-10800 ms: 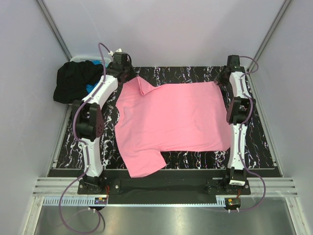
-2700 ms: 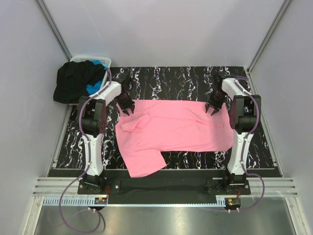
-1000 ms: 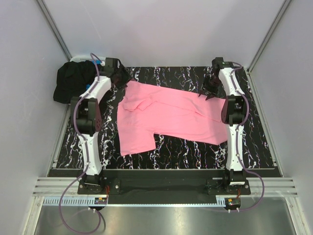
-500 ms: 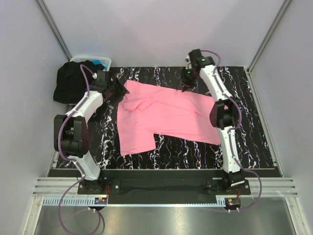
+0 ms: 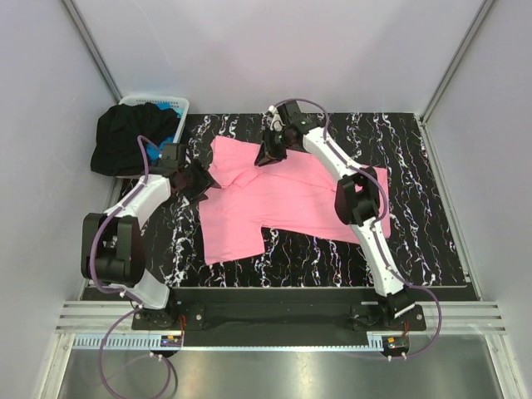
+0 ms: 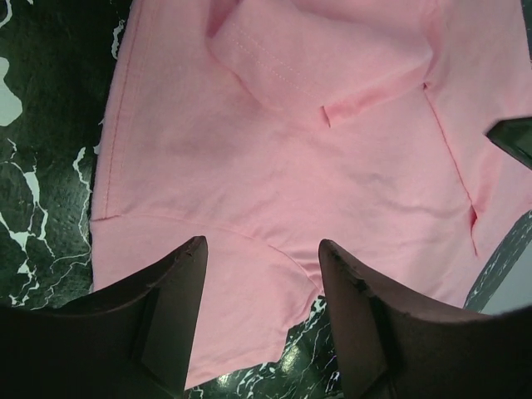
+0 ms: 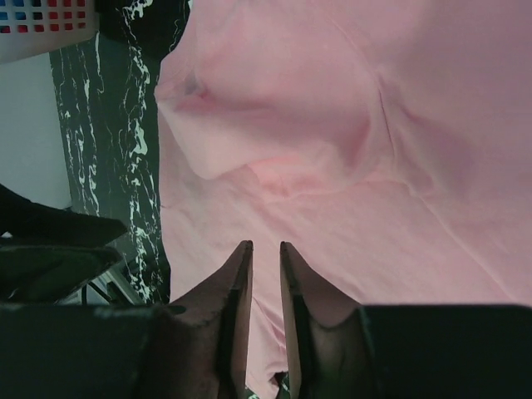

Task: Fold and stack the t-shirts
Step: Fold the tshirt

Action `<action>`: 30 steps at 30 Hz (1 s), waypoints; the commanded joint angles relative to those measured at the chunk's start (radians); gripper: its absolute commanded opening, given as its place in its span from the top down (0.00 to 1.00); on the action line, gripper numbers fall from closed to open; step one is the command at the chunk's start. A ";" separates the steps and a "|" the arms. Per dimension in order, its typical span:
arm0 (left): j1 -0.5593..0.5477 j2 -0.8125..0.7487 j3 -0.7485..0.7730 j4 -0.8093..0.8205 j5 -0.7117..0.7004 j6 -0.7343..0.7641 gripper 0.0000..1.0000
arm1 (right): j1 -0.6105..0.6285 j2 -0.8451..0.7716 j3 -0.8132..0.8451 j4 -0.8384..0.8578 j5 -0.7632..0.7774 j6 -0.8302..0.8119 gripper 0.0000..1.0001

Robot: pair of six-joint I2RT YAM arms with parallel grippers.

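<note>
Your right gripper (image 5: 268, 155), fingers now drawn nearly together with a thin slit between them, has swung from the table's 2 o'clock corner to the 11 o'clock edge of the bright pink cloth t-shirt (image 5: 287, 195). Your left gripper (image 5: 198, 179), jaws apart, has backed off to the shirt's 9 o'clock edge. The shirt lies mid-table. A black cloth t-shirt (image 5: 125, 140) is heaped on the white slotted plastic basket (image 5: 179, 104) at 10 o'clock.

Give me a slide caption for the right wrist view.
Right wrist view: fingers nearly together over the pink t-shirt on the marbled table.
</note>
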 commanded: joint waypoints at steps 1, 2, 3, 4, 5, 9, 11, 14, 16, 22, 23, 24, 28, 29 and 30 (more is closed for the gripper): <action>0.008 -0.057 -0.017 0.004 0.038 0.032 0.39 | 0.035 0.053 0.012 0.102 -0.105 0.017 0.73; 0.008 -0.062 -0.019 0.002 0.044 0.035 0.39 | 0.044 0.059 0.001 0.136 -0.117 0.012 0.71; 0.008 -0.062 -0.022 -0.001 0.047 0.038 0.39 | 0.061 0.071 -0.001 0.150 -0.131 0.013 0.69; 0.008 -0.062 -0.028 -0.003 0.049 0.039 0.40 | 0.066 0.079 0.004 0.164 -0.142 0.017 0.65; 0.008 -0.064 -0.039 -0.006 0.047 0.035 0.40 | 0.078 0.096 0.019 0.164 -0.156 0.018 0.63; 0.008 -0.074 -0.068 -0.010 0.035 0.029 0.41 | 0.095 0.107 0.015 0.176 -0.160 0.035 0.63; 0.008 -0.077 -0.075 -0.021 0.012 0.027 0.40 | 0.101 0.103 0.009 0.179 -0.159 0.038 0.63; 0.010 -0.074 -0.077 -0.053 -0.026 0.026 0.41 | 0.110 0.085 -0.028 0.178 -0.134 0.049 0.62; 0.010 -0.068 -0.072 -0.064 -0.040 0.024 0.41 | 0.119 0.056 -0.063 0.173 -0.084 0.044 0.62; 0.010 -0.059 -0.068 -0.073 -0.040 0.021 0.42 | 0.125 0.016 -0.171 0.156 0.038 0.012 0.61; 0.010 -0.057 -0.066 -0.073 -0.038 0.023 0.42 | 0.125 0.018 -0.171 0.156 0.042 0.009 0.62; 0.010 -0.057 -0.066 -0.073 -0.037 0.023 0.42 | 0.125 0.019 -0.169 0.156 0.054 0.007 0.62; 0.010 -0.053 -0.063 -0.073 -0.029 0.026 0.43 | 0.125 0.028 -0.139 0.153 0.059 -0.002 0.62; 0.010 -0.054 -0.063 -0.073 -0.029 0.026 0.43 | 0.125 0.031 -0.122 0.151 0.058 0.000 0.62; 0.010 -0.056 -0.065 -0.073 -0.031 0.027 0.43 | 0.125 0.033 -0.114 0.150 0.058 0.000 0.61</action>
